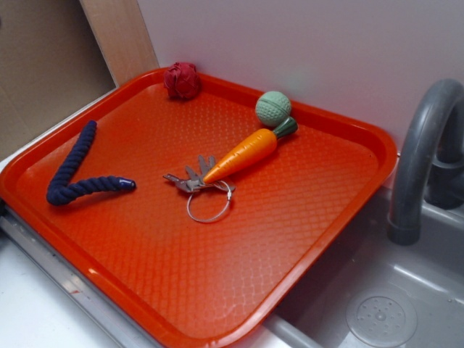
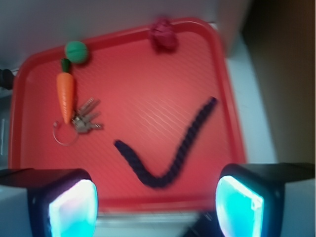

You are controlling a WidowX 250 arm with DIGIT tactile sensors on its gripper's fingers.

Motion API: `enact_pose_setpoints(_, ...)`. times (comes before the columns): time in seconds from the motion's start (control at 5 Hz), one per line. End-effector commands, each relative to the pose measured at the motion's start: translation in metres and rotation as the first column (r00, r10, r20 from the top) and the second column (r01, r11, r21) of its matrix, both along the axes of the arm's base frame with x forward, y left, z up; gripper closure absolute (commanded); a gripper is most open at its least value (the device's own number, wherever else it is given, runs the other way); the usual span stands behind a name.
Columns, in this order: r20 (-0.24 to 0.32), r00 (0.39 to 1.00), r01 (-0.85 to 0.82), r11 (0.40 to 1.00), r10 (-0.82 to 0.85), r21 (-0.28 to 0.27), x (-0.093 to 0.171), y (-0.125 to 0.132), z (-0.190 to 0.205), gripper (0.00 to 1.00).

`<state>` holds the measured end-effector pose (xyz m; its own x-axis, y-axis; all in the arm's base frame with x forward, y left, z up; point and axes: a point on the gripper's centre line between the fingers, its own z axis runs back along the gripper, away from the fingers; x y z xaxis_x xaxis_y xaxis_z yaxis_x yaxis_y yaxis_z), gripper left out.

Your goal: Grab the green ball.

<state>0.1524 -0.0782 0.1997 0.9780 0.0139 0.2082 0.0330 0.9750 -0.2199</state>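
Observation:
The green ball (image 1: 273, 109) is pale mint, ribbed and lies near the tray's back edge, touching the carrot's stem end. In the wrist view it (image 2: 77, 51) sits at the far upper left. My gripper (image 2: 155, 207) does not show in the exterior view. In the wrist view its two pads (image 2: 73, 212) stand wide apart, open and empty. It hovers high over the tray's near edge, far from the ball.
An orange-red tray (image 1: 341, 210) holds an orange toy carrot (image 1: 243, 154), keys on a ring (image 1: 197, 185), a dark blue rope (image 1: 76, 170) and a dark red knotted ball (image 1: 181, 80). A grey sink with a faucet (image 1: 420, 159) lies to the right. A white wall stands behind.

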Motion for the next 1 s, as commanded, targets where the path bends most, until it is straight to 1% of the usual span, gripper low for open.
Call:
enact_pose_setpoints(0.0, 0.119, 0.986, 0.132, 0.983, -0.117, -0.126, 0.062, -0.061, -0.033, 0.0)
enact_pose_setpoints(0.2, 0.109, 0.988, 0.129, 0.974, -0.11, -0.186, 0.111, -0.082, -0.059, 0.0)
enact_pose_setpoints(0.4, 0.107, 0.988, 0.136, 0.96, -0.113, -0.244, 0.141, -0.102, -0.078, 0.0)
enact_pose_setpoints(0.6, 0.113, 0.984, 0.159, 0.958, -0.135, -0.238, 0.167, -0.127, -0.09, 0.0)
enact_pose_setpoints(0.8, 0.108, 0.984, 0.167, 0.953, -0.143, -0.254, 0.174, -0.144, -0.1, 0.0)
